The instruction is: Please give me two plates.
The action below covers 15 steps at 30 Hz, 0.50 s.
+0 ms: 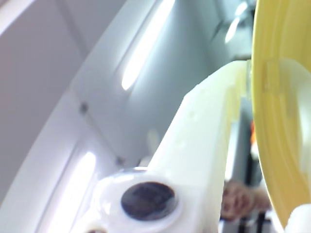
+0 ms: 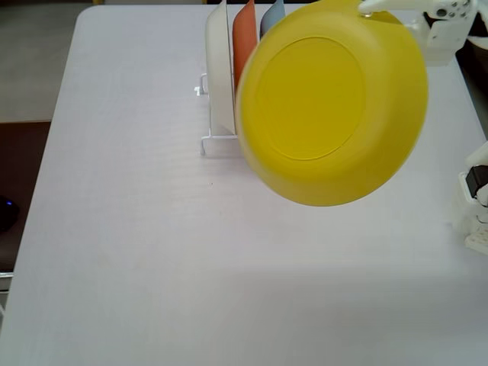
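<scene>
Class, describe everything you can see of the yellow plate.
The yellow plate is round, smooth and glossy, probably plastic, with a flat circular centre and a raised rim. It hangs in the air over the white table, tilted with its underside toward the fixed view, hiding part of the rack. The gripper clamps its upper rim; nothing else touches it.

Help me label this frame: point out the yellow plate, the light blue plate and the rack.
yellow plate (image 2: 320, 99), fixed view, flat centre of its underside.
light blue plate (image 2: 272, 18), fixed view, exposed upper edge behind the orange one.
rack (image 2: 204, 142), fixed view, front wire corner.
</scene>
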Each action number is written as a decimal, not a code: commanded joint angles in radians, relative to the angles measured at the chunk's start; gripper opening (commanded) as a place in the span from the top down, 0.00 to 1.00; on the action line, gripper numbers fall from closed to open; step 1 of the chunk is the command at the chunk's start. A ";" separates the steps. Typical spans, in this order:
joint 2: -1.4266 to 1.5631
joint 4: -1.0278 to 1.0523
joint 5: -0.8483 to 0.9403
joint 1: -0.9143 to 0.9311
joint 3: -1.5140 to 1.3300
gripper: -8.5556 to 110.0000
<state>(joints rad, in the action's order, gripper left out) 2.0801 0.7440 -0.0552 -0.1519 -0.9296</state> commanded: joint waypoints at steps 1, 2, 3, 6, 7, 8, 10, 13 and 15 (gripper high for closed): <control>-0.043 -0.156 0.026 -0.029 0.008 0.93; -0.060 -0.192 0.041 -0.038 0.008 0.93; -0.077 -0.232 0.063 -0.049 0.008 0.93; -0.124 -0.334 0.097 -0.066 0.008 0.93; -0.138 -0.357 0.097 -0.067 0.008 0.93; -0.152 -0.376 0.106 -0.071 0.008 0.93; -0.173 -0.417 0.135 -0.087 0.008 0.93; -0.195 -0.459 0.166 -0.091 0.008 0.93; -0.207 -0.474 0.179 -0.084 0.008 0.93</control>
<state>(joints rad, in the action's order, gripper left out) 1.8653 0.3252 0.0982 -0.2347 -0.9342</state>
